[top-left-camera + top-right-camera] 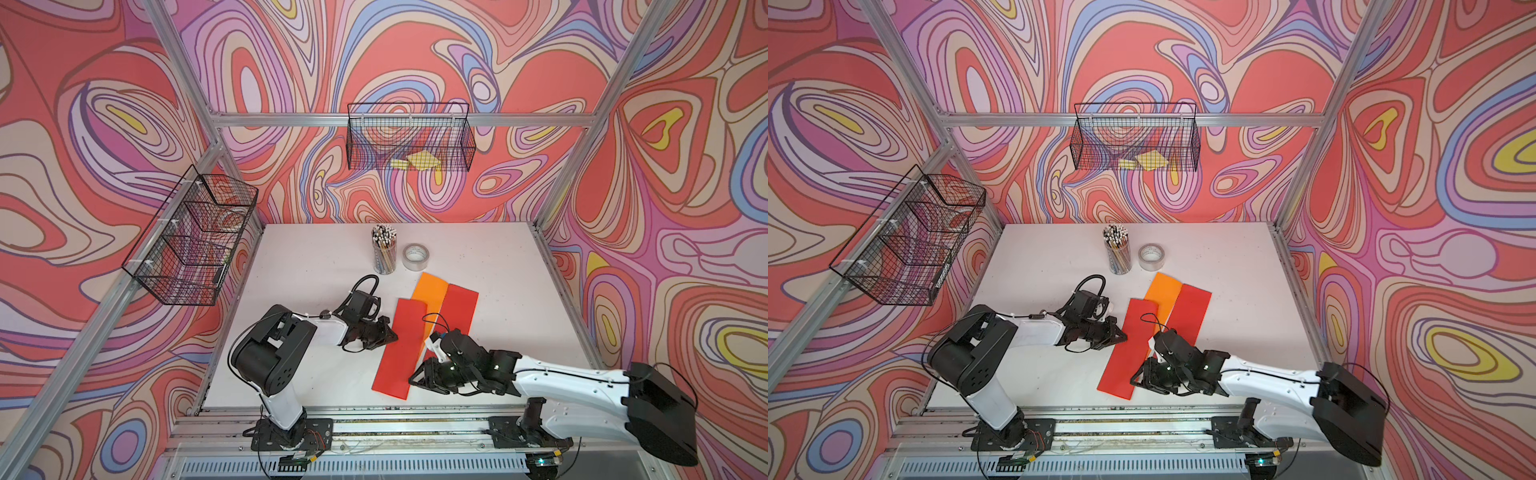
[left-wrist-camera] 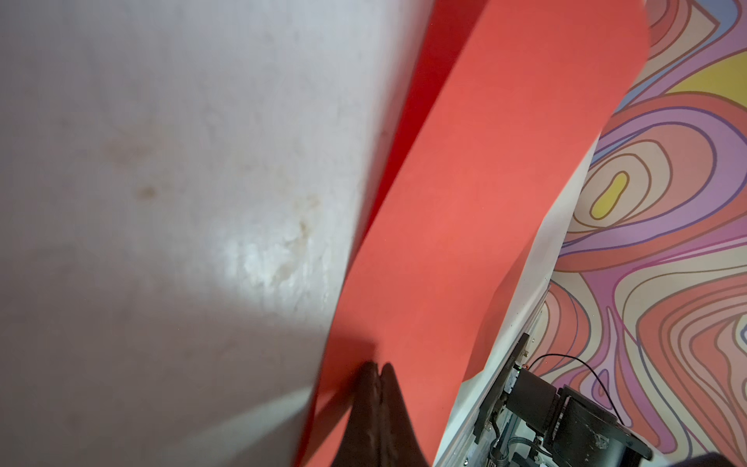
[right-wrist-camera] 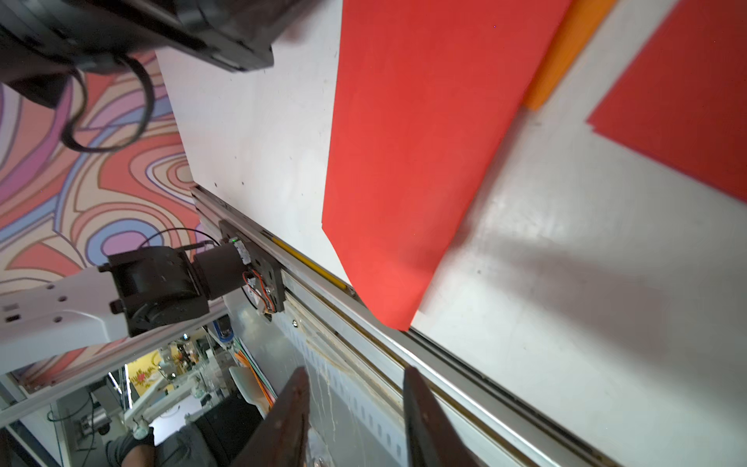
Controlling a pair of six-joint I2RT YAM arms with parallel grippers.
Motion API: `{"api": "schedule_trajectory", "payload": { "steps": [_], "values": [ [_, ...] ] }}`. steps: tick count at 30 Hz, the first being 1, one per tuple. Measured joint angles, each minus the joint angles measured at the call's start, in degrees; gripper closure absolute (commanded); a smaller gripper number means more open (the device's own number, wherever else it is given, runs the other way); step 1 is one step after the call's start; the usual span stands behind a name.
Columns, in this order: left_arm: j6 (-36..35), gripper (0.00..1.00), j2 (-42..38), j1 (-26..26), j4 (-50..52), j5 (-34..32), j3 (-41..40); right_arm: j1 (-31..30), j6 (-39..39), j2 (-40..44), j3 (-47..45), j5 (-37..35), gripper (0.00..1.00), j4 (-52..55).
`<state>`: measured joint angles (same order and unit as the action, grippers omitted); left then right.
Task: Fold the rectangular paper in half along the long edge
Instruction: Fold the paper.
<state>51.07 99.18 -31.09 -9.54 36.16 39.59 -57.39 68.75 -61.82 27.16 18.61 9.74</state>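
**A:** What was there, biggest things first?

**B:** The white table [image 1: 316,257] filled the lower middle of both top views. The red paper [image 1: 401,349] lay on it as a long strip, slanting from the centre down toward the lower edge. Its upper right corner lay against an orange sheet [image 1: 430,291], and a second red sheet [image 1: 459,307] sat just right of that.

**A:** And the arms?

**B:** The left gripper [image 1: 388,334] sat at the strip's left long edge, its fingers [image 2: 366,408] closed with the tips on the paper. The right gripper [image 1: 415,379] was at the strip's lower right end, its fingers [image 3: 291,416] apart with nothing between them.

**A:** Which step was it?

**B:** I judged the fold was already laid over and being held down. In the left wrist view, a darker red layer showed beneath the lit one along one edge. The next move probably called for pressing along the crease without dragging the layers out of line.

**A:** Was anything unclear?

**B:** I couldn't tell whether the left fingers pinched a layer or only pressed on it. The right arm also hid the lower parts of the other two sheets.
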Motion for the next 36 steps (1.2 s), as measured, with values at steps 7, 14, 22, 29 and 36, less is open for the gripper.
{"api": "schedule_trajectory", "payload": {
  "steps": [7,14,22,29,36],
  "values": [
    [0.7,1.00,0.3,0.1,0.6,-0.6,0.9,0.0,5.8,15.1,-9.7,-8.8,0.45,1.4],
    [5.2,1.00,-0.4,4.3,-0.7,-2.6,0.0,0.0,6.3,7.3,-10.6,-10.5,0.45,0.2],
    [9.8,1.00,-2.4,7.1,-3.7,-4.7,-2.9,0.1,-0.2,-8.8,-3.1,-7.5,0.45,-9.5],
    [10.3,1.00,-3.6,7.2,-2.0,-6.8,-3.0,0.2,-3.4,-22.5,3.5,-1.8,0.47,-20.9],
    [10.8,1.00,-3.7,7.1,-1.9,-7.2,-3.0,-0.2,-0.1,-29.3,-0.1,-0.5,0.50,-37.3]
  ]
}}
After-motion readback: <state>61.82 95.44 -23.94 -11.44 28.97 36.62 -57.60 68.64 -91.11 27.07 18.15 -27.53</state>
